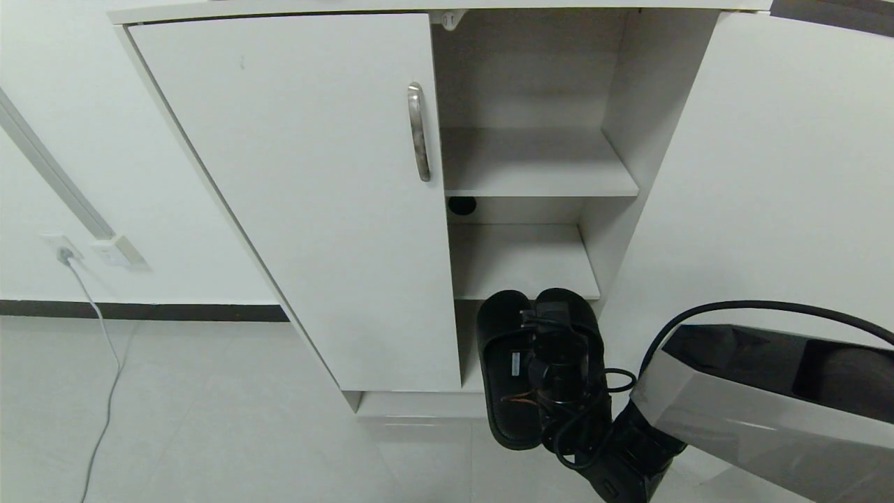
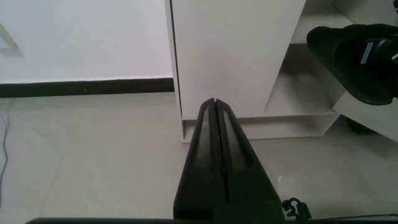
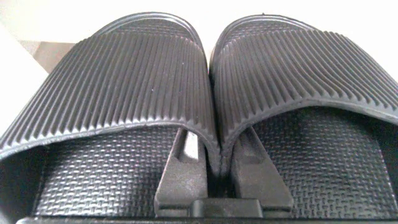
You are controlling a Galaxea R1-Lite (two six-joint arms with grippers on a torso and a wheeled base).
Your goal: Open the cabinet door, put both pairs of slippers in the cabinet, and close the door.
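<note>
Right now the right gripper (image 3: 215,169) is clamped on a pair of black slippers (image 1: 504,363), its two fingers (image 3: 184,167) pinching the slippers' touching inner sides together under the ribbed straps. The pair hangs side by side in the air in front of the open cabinet, toes pointing inward.

The cabinet's right door (image 1: 768,175) stands swung open, while the left door (image 1: 300,202) is closed, its metal handle (image 1: 419,131) upright along its inner edge. An upper shelf (image 1: 538,164) sits above the lower one, and a dark round hole (image 1: 462,205) shows in the back panel between them.

The left gripper (image 2: 214,112) has its jaws pressed together on nothing, well above the tiled floor (image 2: 93,155) and pointing toward the bottom of the closed door. A grey cable (image 1: 105,363) drops from a wall socket (image 1: 66,253) to the floor, well apart from the cabinet.
</note>
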